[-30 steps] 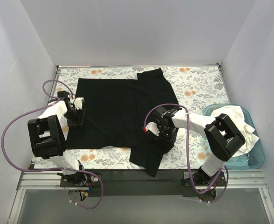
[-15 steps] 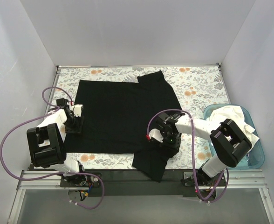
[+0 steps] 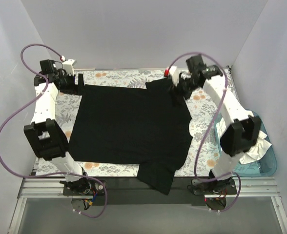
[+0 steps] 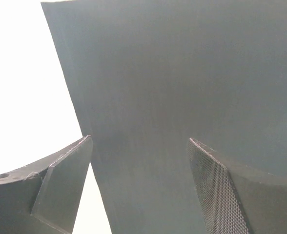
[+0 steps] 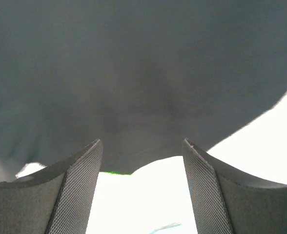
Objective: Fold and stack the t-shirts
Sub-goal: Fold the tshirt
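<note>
Black t-shirt (image 3: 129, 122) lies spread flat on the floral sheet (image 3: 209, 95), with its near right corner bunched and reaching past the sheet's near edge. Left pincer (image 3: 78, 84) is at the shirt's far left corner, jaws apart, nothing pinched. Right pincer (image 3: 175, 87) is at the far right sleeve, jaws likewise apart, the cloth just beyond its fingers. White t-shirts (image 3: 256, 150) lie heaped in the teal tub (image 3: 269, 165) on the right.

The left arm (image 3: 45, 105) and right arm (image 3: 230, 106) have white links, black joints and looping purple cables (image 3: 36, 46); the fingers (image 4: 221, 195) are dark and mesh-textured.
</note>
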`<act>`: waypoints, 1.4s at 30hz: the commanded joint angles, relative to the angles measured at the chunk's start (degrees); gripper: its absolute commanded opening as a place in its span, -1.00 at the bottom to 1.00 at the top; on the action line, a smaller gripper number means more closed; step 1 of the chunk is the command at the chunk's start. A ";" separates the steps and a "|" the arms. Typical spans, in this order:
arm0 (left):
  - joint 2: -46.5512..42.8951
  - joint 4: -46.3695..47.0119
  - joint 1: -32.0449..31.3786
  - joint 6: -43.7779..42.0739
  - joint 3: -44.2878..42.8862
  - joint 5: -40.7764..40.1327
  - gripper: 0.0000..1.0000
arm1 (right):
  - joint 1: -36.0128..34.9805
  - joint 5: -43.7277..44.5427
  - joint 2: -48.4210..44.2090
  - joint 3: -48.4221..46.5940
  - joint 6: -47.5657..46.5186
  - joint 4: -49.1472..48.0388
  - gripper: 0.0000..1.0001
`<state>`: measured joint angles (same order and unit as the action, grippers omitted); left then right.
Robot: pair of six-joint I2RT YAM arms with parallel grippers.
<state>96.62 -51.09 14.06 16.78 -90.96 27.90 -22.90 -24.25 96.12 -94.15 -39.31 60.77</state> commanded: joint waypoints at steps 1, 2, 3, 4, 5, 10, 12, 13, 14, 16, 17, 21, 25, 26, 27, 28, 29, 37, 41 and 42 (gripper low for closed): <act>8.83 7.74 -0.70 6.67 -5.70 5.42 0.57 | 7.49 -4.05 14.68 -15.75 4.05 1.01 0.45; 13.37 9.67 -0.62 8.52 -8.68 4.89 0.57 | 8.56 -3.88 18.11 -25.11 5.37 0.84 0.44; 15.51 11.17 -0.79 10.89 -10.89 5.06 0.56 | 9.35 -3.53 24.93 -30.69 6.78 0.58 0.43; 17.97 14.32 -0.79 12.39 -12.73 4.71 0.57 | 10.93 -2.48 28.13 -35.09 10.62 -0.99 0.41; 20.08 15.74 -0.79 13.71 -16.58 3.58 0.56 | 11.64 -0.90 30.95 -42.10 12.05 -2.40 0.42; 34.04 17.52 -0.88 18.20 -29.96 1.37 0.43 | 13.14 3.94 36.16 -37.19 16.45 -18.82 0.49; 36.70 17.78 -0.97 18.20 -33.21 0.58 0.42 | 13.49 4.57 35.63 -31.74 18.91 -27.23 0.50; 38.71 18.13 -1.06 18.38 -33.75 0.05 0.40 | 13.75 4.48 35.89 -31.01 19.44 -28.94 0.51; 39.52 18.22 -1.06 18.29 -34.37 -0.13 0.40 | 13.84 4.30 36.59 -31.01 20.40 -30.26 0.51; 40.92 18.57 -1.14 18.21 -34.99 -1.09 0.40 | 14.02 4.39 39.40 -33.28 21.55 -32.47 0.54; 41.80 18.83 -1.15 18.38 -35.08 -1.27 0.40 | 14.11 3.78 40.37 -34.16 22.16 -32.99 0.55; 43.21 19.10 -1.23 18.56 -34.81 -1.71 0.40 | 14.19 1.58 44.41 -34.87 25.33 -37.12 0.60; 44.44 19.45 -1.23 19.08 -34.90 -1.62 0.46 | 14.19 0.43 46.61 -34.70 27.09 -39.06 0.61; 44.62 19.54 -1.23 19.08 -34.90 -1.62 0.47 | 14.11 0.34 46.88 -34.70 27.53 -39.59 0.61; 45.06 19.80 -1.32 19.35 -34.90 -1.80 0.50 | 14.19 0.34 47.32 -34.79 27.88 -40.46 0.61; 45.32 20.06 -1.41 19.43 -34.99 -1.88 0.51 | 14.11 0.26 47.67 -34.79 28.58 -40.82 0.61; 45.59 20.24 -1.41 19.61 -34.99 -2.15 0.51 | 14.11 0.34 47.85 -34.79 28.85 -41.26 0.60; 49.97 21.38 -1.41 18.65 -38.59 -5.75 0.51 | 14.19 -0.97 49.87 -34.26 30.08 -44.60 0.47; 51.56 21.29 -1.41 16.72 -40.00 -5.58 0.51 | 14.11 -1.77 50.84 -34.78 30.61 -46.27 0.43; 51.74 21.30 -1.41 16.19 -40.35 -4.97 0.51 | 14.11 -1.94 51.27 -34.96 30.87 -46.88 0.35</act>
<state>147.74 -29.85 12.86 35.29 -129.27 23.51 -8.99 -24.40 145.75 -127.00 -9.85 18.04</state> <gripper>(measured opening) 0.757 0.700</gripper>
